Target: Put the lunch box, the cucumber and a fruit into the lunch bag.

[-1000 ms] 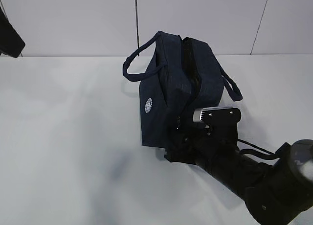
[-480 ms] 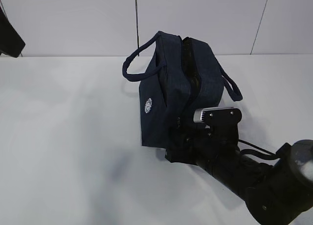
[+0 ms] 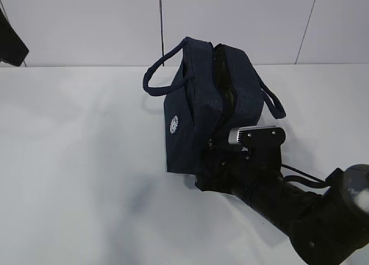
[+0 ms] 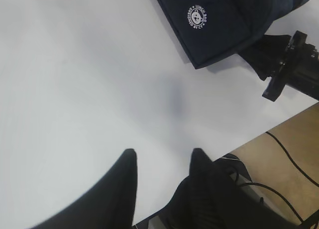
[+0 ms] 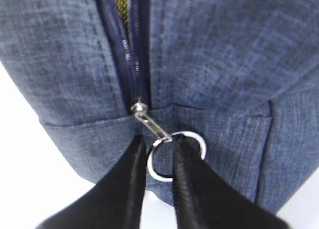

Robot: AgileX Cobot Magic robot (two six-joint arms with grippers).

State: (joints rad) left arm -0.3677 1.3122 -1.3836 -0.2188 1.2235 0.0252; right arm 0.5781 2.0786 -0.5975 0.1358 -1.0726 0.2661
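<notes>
Standing on the white table, the boxy navy fabric lunch bag meets the right gripper, jaws narrowed around its metal ring pull (grip unclear); the left gripper hangs parted, empty.

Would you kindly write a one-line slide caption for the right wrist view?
Right tool straddling the metal ring pull at the zipper end of the navy lunch bag.

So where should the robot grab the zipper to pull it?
By the metal ring hanging off the slider at the bag's end. It sticks out from the cloth, so the right tool can pinch its wire from below, one finger on each side.
</notes>
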